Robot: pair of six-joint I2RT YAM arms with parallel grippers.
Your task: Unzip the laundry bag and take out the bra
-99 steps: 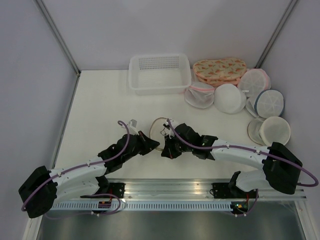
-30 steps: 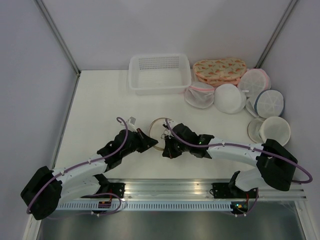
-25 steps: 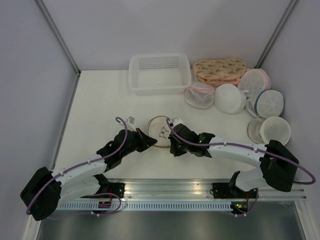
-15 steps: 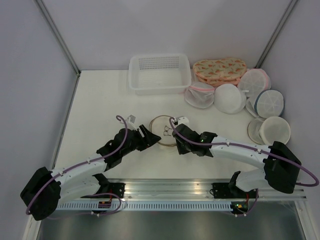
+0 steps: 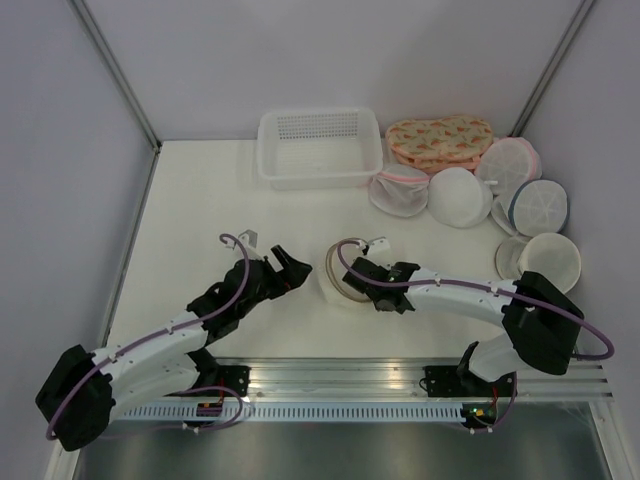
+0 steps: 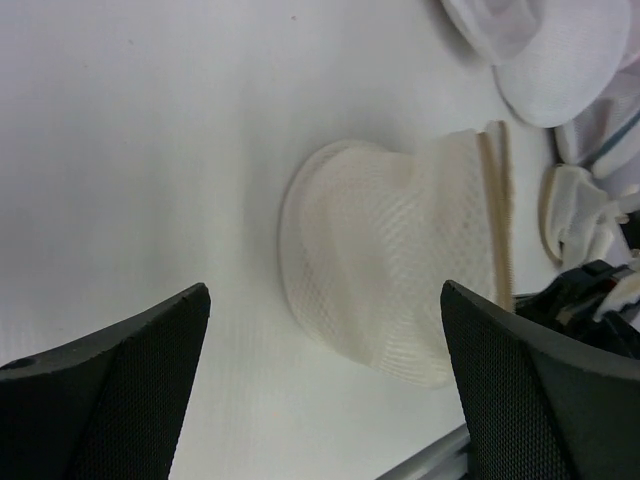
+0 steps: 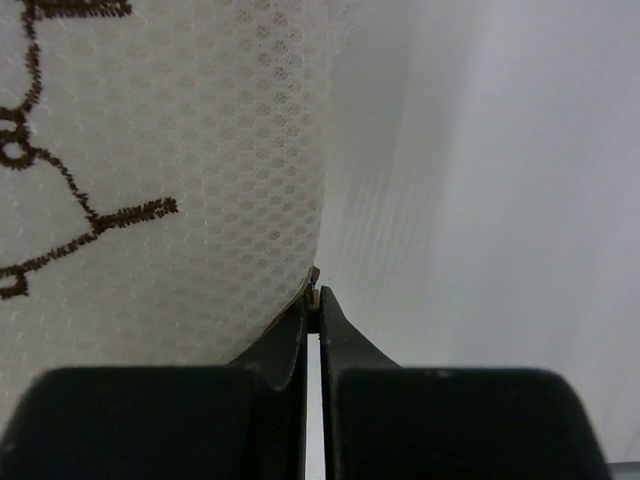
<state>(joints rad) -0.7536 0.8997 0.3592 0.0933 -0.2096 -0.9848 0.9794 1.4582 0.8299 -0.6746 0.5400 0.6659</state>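
Observation:
The laundry bag (image 5: 343, 272), a round cream mesh pouch with a tan-brown rim, lies in the middle of the table, tipped up on one side. My right gripper (image 5: 370, 291) is at its near right edge. In the right wrist view the right gripper (image 7: 314, 298) is shut on the small zip pull (image 7: 314, 289) at the rim, with the mesh face (image 7: 170, 160) to the left. My left gripper (image 5: 291, 268) stands open just left of the bag, holding nothing. In the left wrist view the bag (image 6: 390, 275) lies ahead of the spread fingers (image 6: 110, 390). The bra is hidden.
A white perforated basket (image 5: 320, 148) stands at the back. A floral orange pouch (image 5: 438, 140) and several white dome pouches (image 5: 460, 197) crowd the back right corner. A metal rail (image 5: 330, 375) runs along the near edge.
My left gripper opened, let go of the bag and drew back to the left. My right gripper kept hold of the zip pull and moved right along the rim. The bag shifted right and tipped up.

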